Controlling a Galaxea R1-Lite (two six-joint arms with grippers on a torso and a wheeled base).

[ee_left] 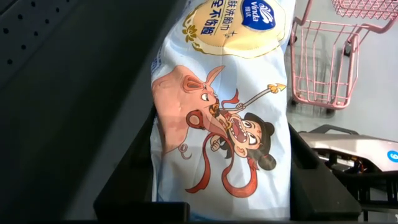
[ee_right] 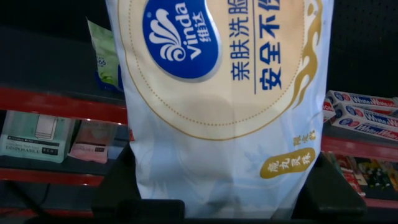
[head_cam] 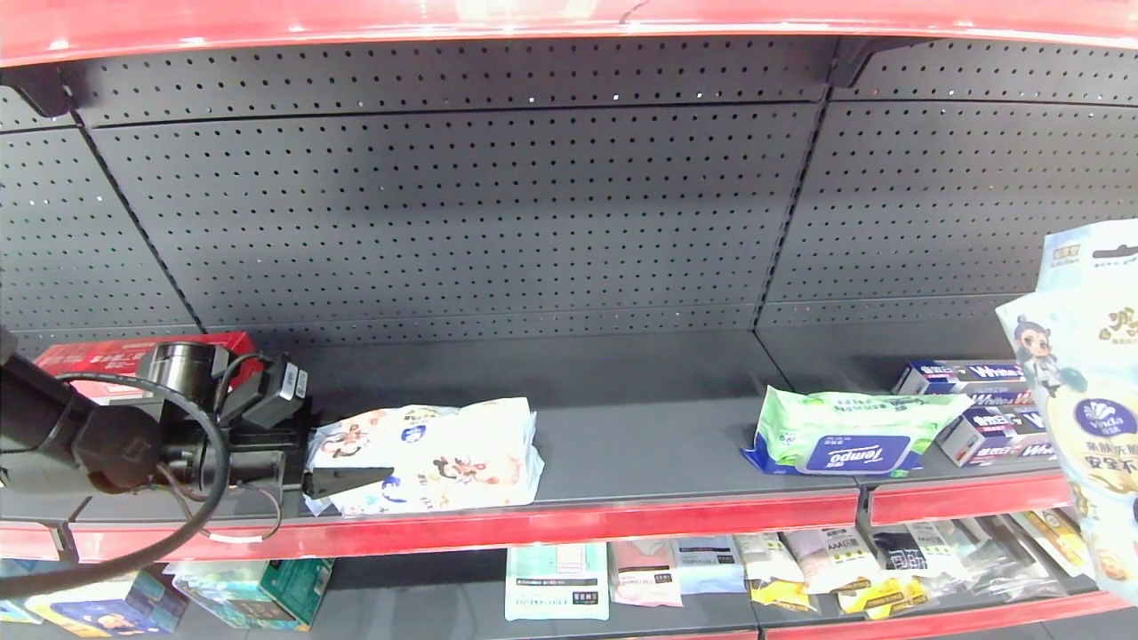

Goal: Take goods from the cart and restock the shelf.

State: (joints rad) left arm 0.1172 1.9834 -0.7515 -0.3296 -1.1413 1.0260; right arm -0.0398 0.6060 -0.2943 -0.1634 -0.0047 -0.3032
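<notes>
Dark grey pegboard [head_cam: 462, 213] backs the bay, split by slanted seams [head_cam: 791, 213]. Shelf [head_cam: 622, 382] deck is dark grey and matte, with a red strip [head_cam: 569, 524] along its front edge. Second red strip [head_cam: 267, 31] overhead, catching glare from the lights. Black brackets [head_cam: 853, 58] under it at the pegboard's top. Lower deck [head_cam: 400, 587] below, same grey. Floor [ee_left: 382, 74] in the aisle pale grey, smooth.

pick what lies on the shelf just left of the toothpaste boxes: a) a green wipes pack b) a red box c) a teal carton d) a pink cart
a: the green wipes pack lies flat on the shelf right beside the toothpaste boxes, on their left, while the red box is at the shelf's far left end.
</notes>
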